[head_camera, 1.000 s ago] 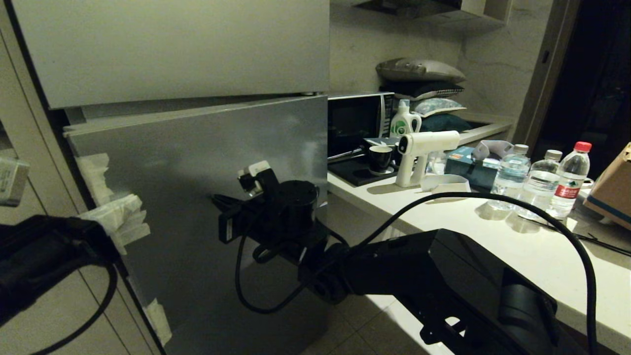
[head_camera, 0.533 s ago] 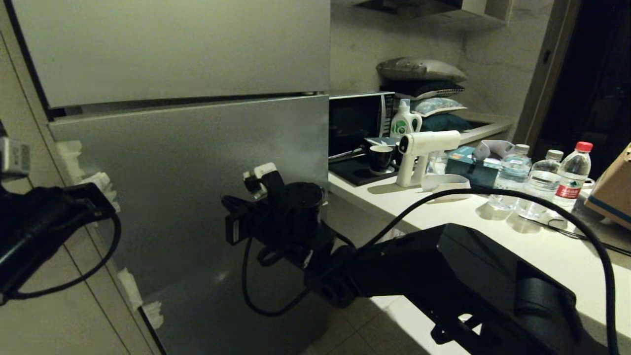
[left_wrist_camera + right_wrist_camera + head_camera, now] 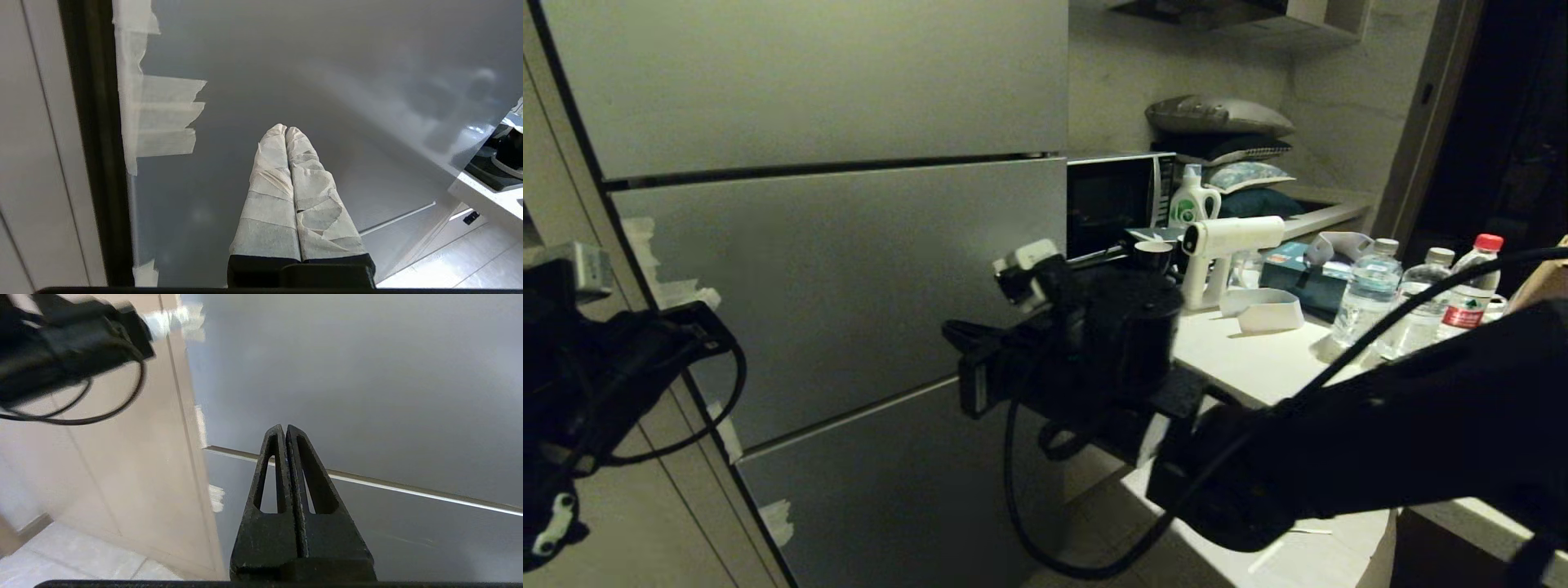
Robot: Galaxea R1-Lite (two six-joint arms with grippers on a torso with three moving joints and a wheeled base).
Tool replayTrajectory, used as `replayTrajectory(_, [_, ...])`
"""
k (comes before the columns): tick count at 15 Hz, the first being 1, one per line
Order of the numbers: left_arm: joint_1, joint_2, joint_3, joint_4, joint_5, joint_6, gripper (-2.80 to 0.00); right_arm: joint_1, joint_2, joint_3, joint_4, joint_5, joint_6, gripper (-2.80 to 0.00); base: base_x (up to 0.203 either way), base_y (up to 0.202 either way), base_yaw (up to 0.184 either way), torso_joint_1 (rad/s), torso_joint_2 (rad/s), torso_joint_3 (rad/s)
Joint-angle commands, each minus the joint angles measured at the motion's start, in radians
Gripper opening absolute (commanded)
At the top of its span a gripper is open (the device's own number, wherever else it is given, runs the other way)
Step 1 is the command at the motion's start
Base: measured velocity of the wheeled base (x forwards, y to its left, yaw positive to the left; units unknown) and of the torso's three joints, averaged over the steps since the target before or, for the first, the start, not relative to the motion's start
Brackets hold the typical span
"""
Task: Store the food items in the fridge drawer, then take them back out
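Observation:
The fridge drawer (image 3: 849,278) is the middle grey metal panel and sits flush with the panels above and below it. White tape scraps (image 3: 654,261) mark its left edge. The food items are out of view. My left gripper (image 3: 285,128), its fingers wrapped in white tape, is shut and empty, pointing at the drawer front (image 3: 306,61) near the tape scraps (image 3: 163,114). My right gripper (image 3: 284,428) is shut and empty, a little back from the drawer front (image 3: 367,375) near the seam (image 3: 388,484) with the lowest panel. The right wrist (image 3: 1111,335) hangs before the fridge's right edge.
The taller top door (image 3: 809,82) and the lowest panel (image 3: 890,482) are closed. A beige cabinet (image 3: 645,506) stands left of the fridge. To the right, a white counter (image 3: 1258,367) holds water bottles (image 3: 1368,286), a white spray gun (image 3: 1217,245) and a microwave (image 3: 1111,200).
The drawer has gone from standing ajar to fully closed. My right arm has drawn back from its front and shifted right. My left arm has shifted beside the drawer's taped edge.

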Motion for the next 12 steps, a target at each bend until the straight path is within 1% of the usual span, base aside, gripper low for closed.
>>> replayTrajectory(1, [-0.005, -0.015, 0.0, -0.013, -0.001, 0.002, -2.8, -0.004, -0.177, 0.179, -0.048, -0.046, -0.011, -2.8, 0.0, 0.0, 0.0, 0.0, 0.0, 0.0])
replayTrajectory(2, [-0.013, -0.054, -0.002, -0.012, -0.002, 0.003, -2.8, -0.017, -0.206, 0.238, -0.073, -0.068, -0.015, -2.8, 0.0, 0.0, 0.0, 0.0, 0.0, 0.0])
replayTrajectory(4, [-0.041, -0.128, 0.001, -0.009, -0.001, 0.006, -2.8, -0.068, -0.234, 0.323, -0.139, -0.087, -0.016, -2.8, 0.0, 0.0, 0.0, 0.0, 0.0, 0.0])
replayTrajectory(6, [-0.052, -0.195, 0.022, -0.005, 0.0, 0.008, -2.8, -0.095, -0.255, 0.374, -0.168, -0.098, -0.017, -2.8, 0.0, 0.0, 0.0, 0.0, 0.0, 0.0])
replayTrajectory(8, [-0.053, -0.263, 0.046, -0.001, 0.0, 0.011, -2.8, -0.111, -0.274, 0.4, -0.17, -0.128, -0.018, -2.8, 0.0, 0.0, 0.0, 0.0, 0.0, 0.0])
replayTrajectory(10, [-0.053, -0.362, 0.062, 0.062, -0.002, 0.026, -2.8, -0.141, -0.308, 0.442, -0.171, -0.13, -0.018, -2.8, 0.0, 0.0, 0.0, 0.0, 0.0, 0.0])
replayTrajectory(12, [-0.056, -0.468, 0.068, 0.197, -0.007, 0.034, -2.8, -0.185, -0.324, 0.476, -0.172, -0.131, -0.014, -2.8, 0.0, 0.0, 0.0, 0.0, 0.0, 0.0])
